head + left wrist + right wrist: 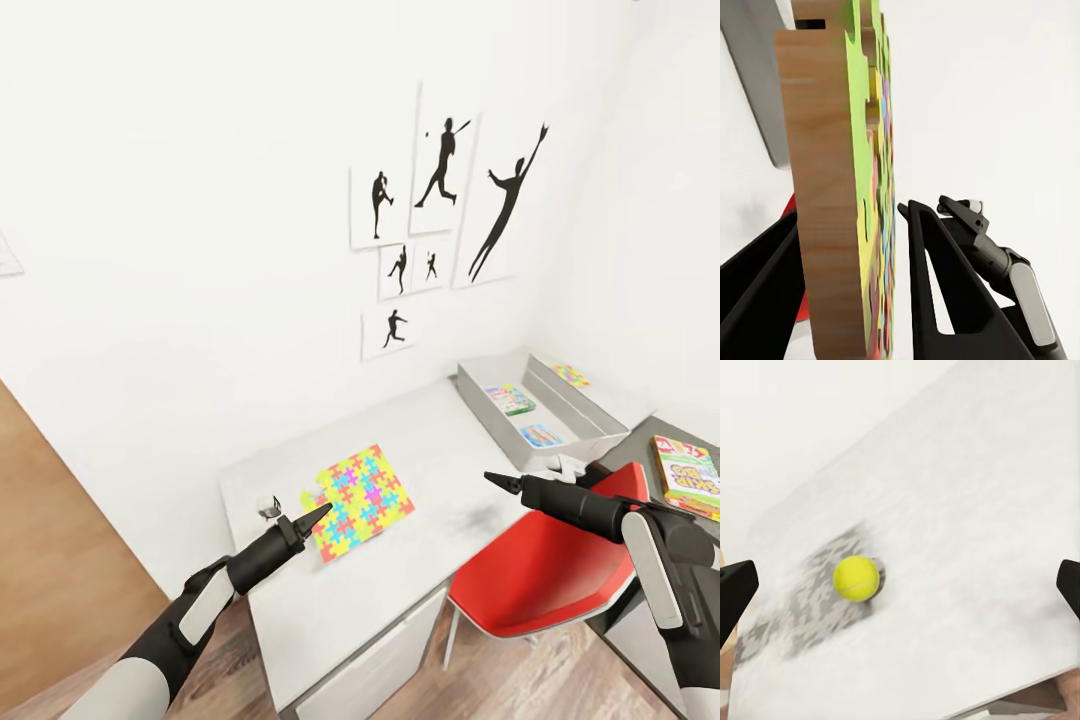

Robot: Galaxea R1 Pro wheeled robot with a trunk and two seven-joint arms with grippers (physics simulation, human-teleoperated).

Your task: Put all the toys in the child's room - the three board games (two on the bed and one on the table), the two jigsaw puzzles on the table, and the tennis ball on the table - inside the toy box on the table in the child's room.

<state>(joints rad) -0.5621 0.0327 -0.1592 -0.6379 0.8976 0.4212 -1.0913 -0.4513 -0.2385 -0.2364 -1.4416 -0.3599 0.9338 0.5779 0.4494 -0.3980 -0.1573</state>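
Note:
A multicoloured jigsaw puzzle [362,497] with a wooden back is held up above the left of the white table [440,450]. My left gripper [318,515] is shut on its near edge. In the left wrist view the puzzle [832,187] stands edge-on between the two black fingers [926,255]. My right gripper [497,482] hovers open over the middle of the table. Its wrist view looks down on the yellow tennis ball [856,577], which rests on the table between the wide-spread fingers [735,589]. The grey toy box [590,420] at the far right holds several colourful flat toys [510,399].
A red chair [545,560] is tucked in under the table's right front. A board game [686,475] lies on a dark surface at the far right. Sports silhouette pictures [440,200] hang on the white wall. Wooden floor [50,520] shows on the left.

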